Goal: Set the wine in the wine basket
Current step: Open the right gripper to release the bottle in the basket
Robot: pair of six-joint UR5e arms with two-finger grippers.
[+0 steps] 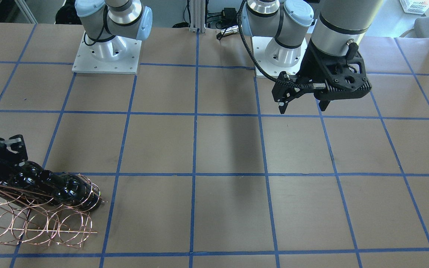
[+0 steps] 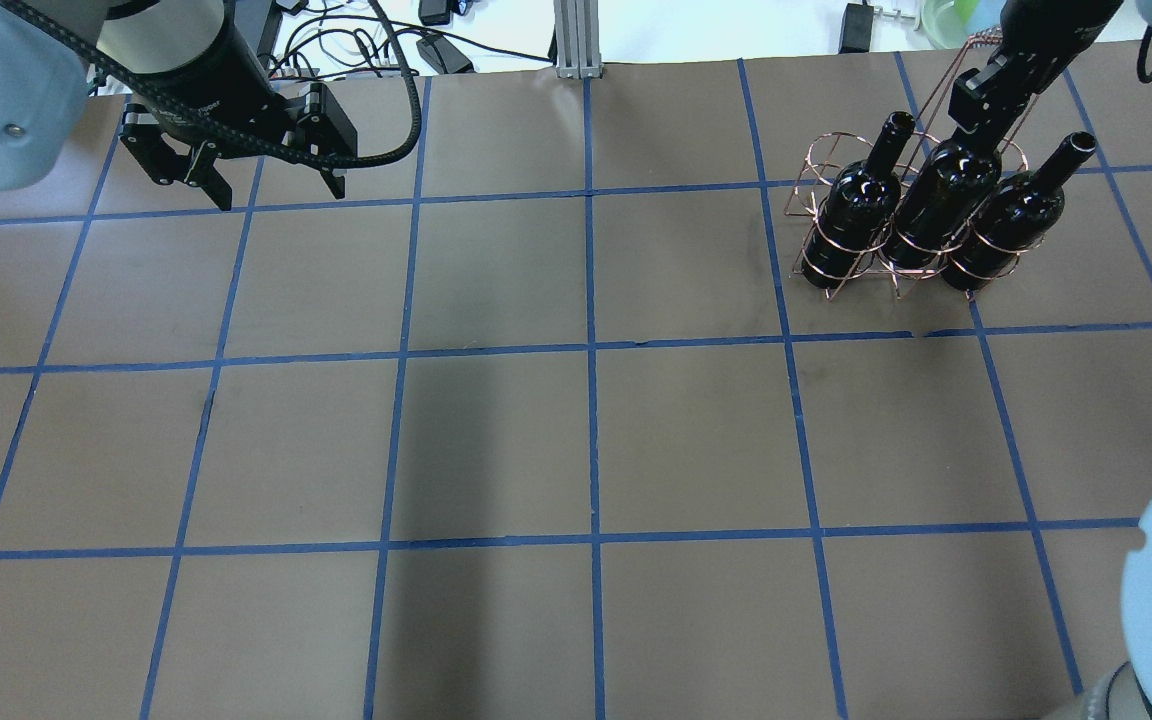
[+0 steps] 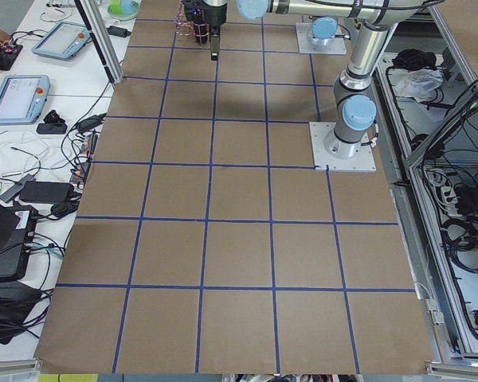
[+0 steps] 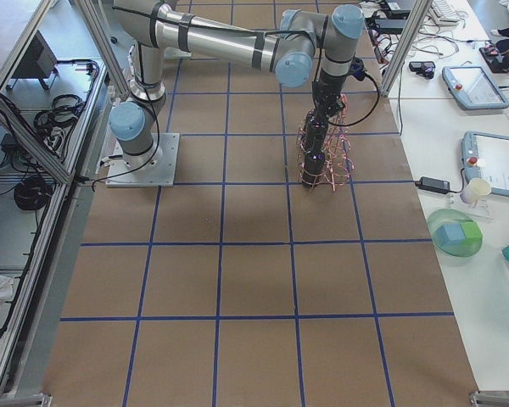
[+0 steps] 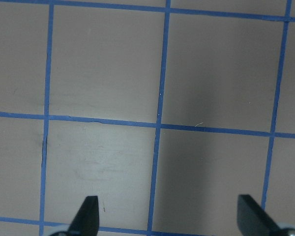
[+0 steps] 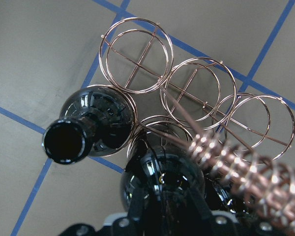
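Our right gripper (image 2: 976, 118) clasps the middle glossy black glass wine bottle (image 2: 946, 195), upright in the copper wire basket (image 6: 246, 169); our left gripper (image 5: 168, 211) hangs spread.

The wine (image 2: 946, 200) stands in the wine basket (image 6: 246, 167), between a second bottle (image 2: 861, 205) on its left and a third bottle (image 2: 1011, 215) on its right, at the table's (image 2: 536, 400) far right.

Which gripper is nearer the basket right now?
Right. The right gripper is over the basket, at the middle bottle's neck; the left gripper hangs over the table far across.
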